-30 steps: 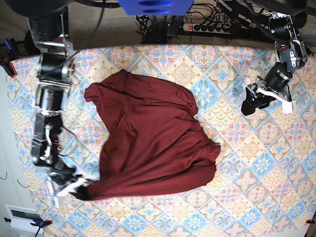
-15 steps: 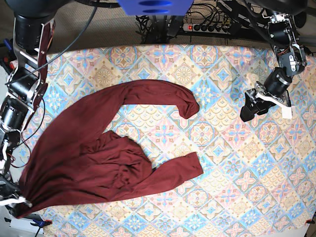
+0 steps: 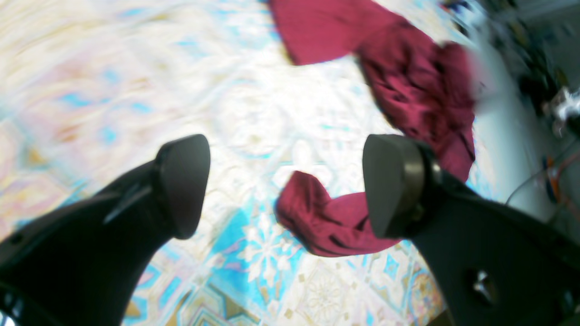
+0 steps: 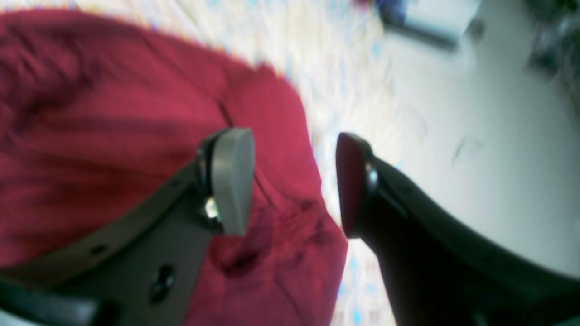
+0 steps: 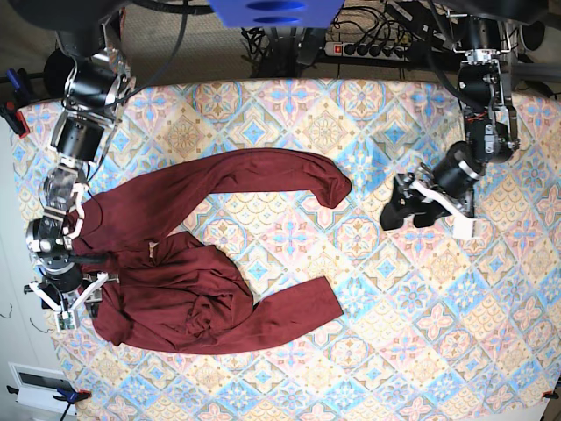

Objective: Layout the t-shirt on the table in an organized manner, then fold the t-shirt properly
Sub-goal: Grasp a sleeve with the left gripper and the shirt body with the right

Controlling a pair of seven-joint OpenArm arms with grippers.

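Note:
The dark maroon t-shirt (image 5: 193, 289) lies crumpled on the left half of the patterned table (image 5: 438, 333), with two long sleeves reaching right. My right gripper (image 5: 74, 296) hovers at the shirt's left edge. In the right wrist view it (image 4: 292, 185) stands open over the maroon cloth (image 4: 113, 136), with nothing between its fingers. My left gripper (image 5: 396, 210) is to the right of the upper sleeve's end, apart from it. In the left wrist view it (image 3: 285, 185) is open, with the sleeve end (image 3: 326, 222) on the table beyond the fingertips and the bunched body (image 3: 417, 86) farther off.
A power strip with cables (image 5: 368, 46) runs behind the table's far edge. A black and red clamp (image 5: 13, 110) grips the left edge and a white box (image 5: 39, 386) sits off the front left corner. The pale floor (image 4: 476, 158) shows past the table's edge in the right wrist view.
The right gripper dragged the shirt left, then opened and let it go. The shirt now lies bunched at left with the sleeves out. The left gripper moved left toward the upper sleeve.

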